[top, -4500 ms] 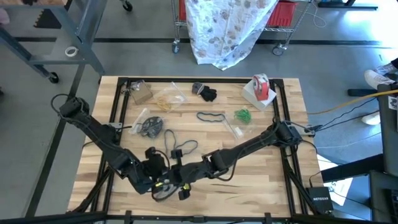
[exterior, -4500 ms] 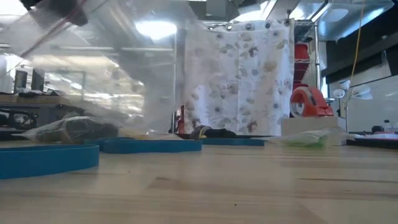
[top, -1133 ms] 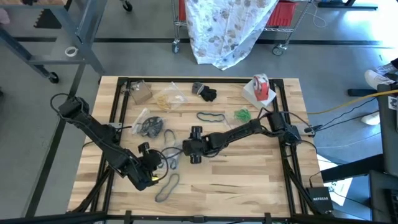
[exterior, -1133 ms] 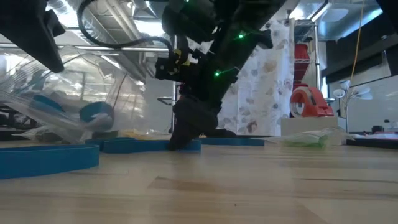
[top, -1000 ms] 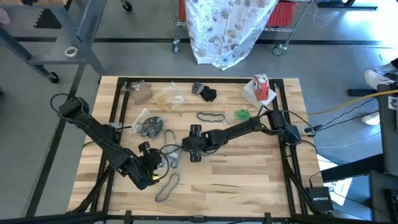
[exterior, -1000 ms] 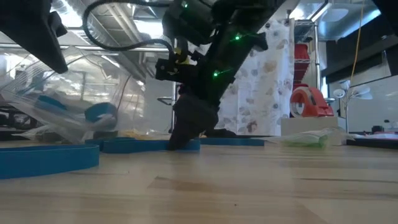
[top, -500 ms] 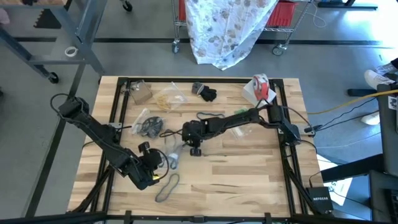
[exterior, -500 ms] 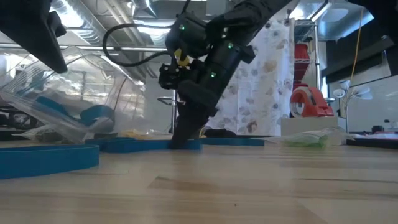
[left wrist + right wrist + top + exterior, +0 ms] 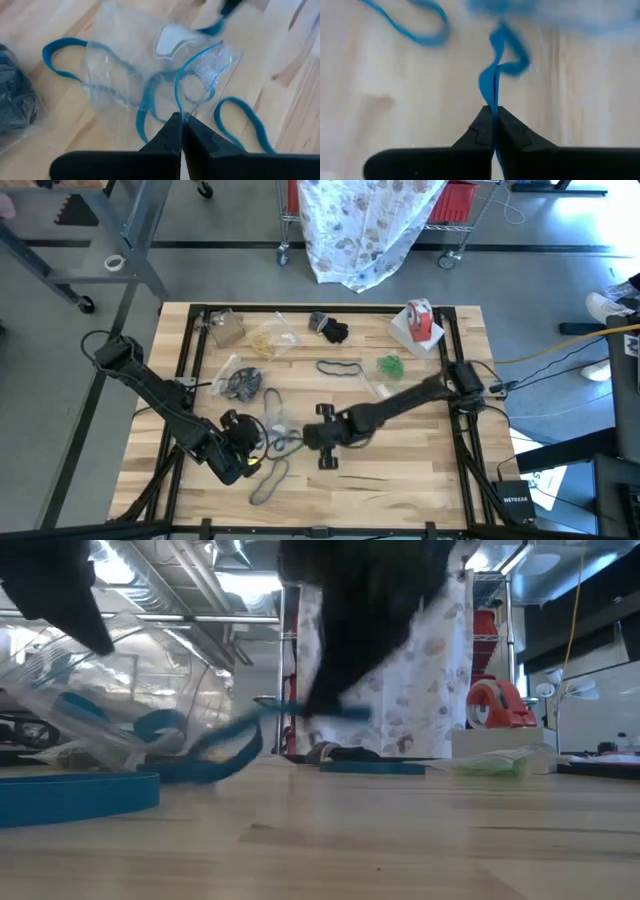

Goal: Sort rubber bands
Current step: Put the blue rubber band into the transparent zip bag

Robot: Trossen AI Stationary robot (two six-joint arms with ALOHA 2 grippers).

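On your left, the left end effector (image 9: 252,450) hovers over the pale wooden slatted counter (image 9: 400,470) near its front edge, jaws pinched tight on the rim of a clear plastic bag (image 9: 150,80) that already has teal-blue rubber loops inside — it has shifted slightly over the last second. Just in front of it a thin teal-blue rubber band (image 9: 270,480) lies loose on the wood. To the right, the right end effector (image 9: 325,448) has pulled back toward the front of the counter from where it was half a second ago; its jaws, wide apart a second ago, are now clamped on a floppy teal-blue rubber band (image 9: 497,70), which trails from the tips toward the bag. Further back lie another teal-blue rubber band (image 9: 340,367) and a small green clump of rubber bands (image 9: 390,365).
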